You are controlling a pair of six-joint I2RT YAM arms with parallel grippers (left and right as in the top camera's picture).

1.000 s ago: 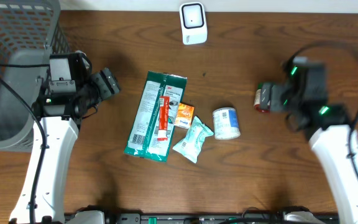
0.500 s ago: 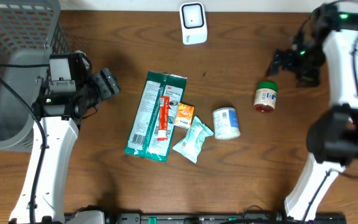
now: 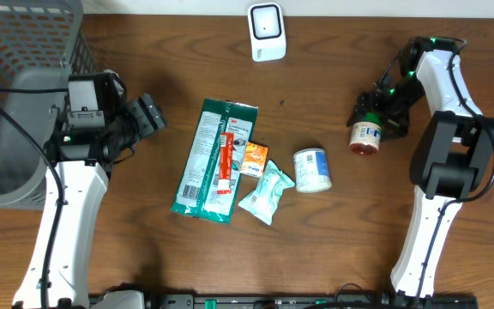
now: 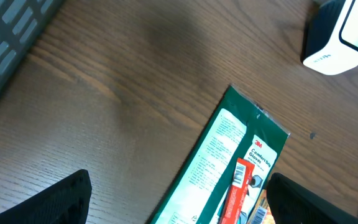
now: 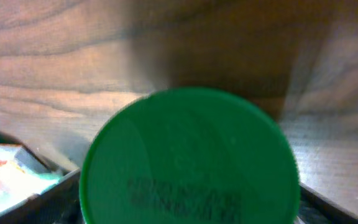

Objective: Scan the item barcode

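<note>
At the worktop's (image 3: pixel 333 249) right side, your right end effector (image 3: pixel 375 109) flanked the green-lidded bottle (image 3: pixel 366 135), grip impossible to tell, the scanner (image 3: pixel 266 32) not yet used.

The rear left corner of the table (image 3: pixel 144 249) is filled by a grey mesh basket (image 3: pixel 24 51). Bare wood is left between the left gripper (image 3: pixel 151 113) and the green packet (image 3: pixel 213 159) — nothing stands there. The centre is crowded: packet, orange sachet (image 3: pixel 254 158), pale pouch (image 3: pixel 267 192) and a white tin (image 3: pixel 312 169) on its side lie touching or just beside one another. An open lane is kept between this cluster and the scanner (image 3: pixel 267 33). The jar (image 3: pixel 365 137) is closed in from behind by the right gripper (image 3: pixel 370 118) — open wood is seen in front.
</note>
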